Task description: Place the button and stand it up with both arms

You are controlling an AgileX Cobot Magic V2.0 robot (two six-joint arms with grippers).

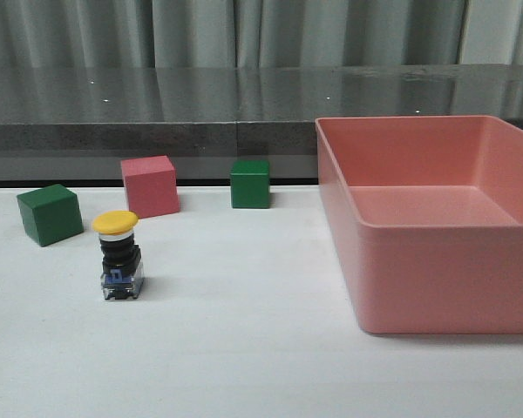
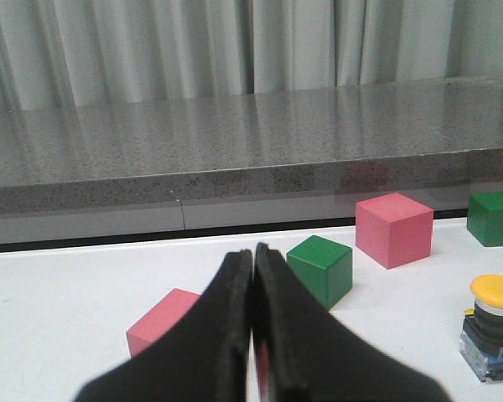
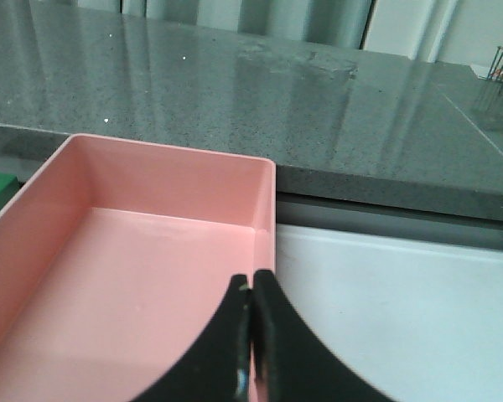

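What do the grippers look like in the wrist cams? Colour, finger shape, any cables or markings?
Only the fingers show. The left gripper has two matte black fingers, broad at the base and curving in to pointed tips. The right gripper looks the same: black, smooth, tapering fingers. No cables, labels or markings appear in either wrist view, and the front view shows no part of the arms.

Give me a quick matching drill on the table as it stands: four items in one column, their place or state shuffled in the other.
Items:
1. button
2. pink bin
3. left gripper
4. pink cube

Places or states:
A. fingers closed together, holding nothing
B. standing upright, yellow cap on top
C. between the two green cubes in the front view
D. empty, on the right side of the table

Pairs: 1-B, 2-D, 3-A, 4-C
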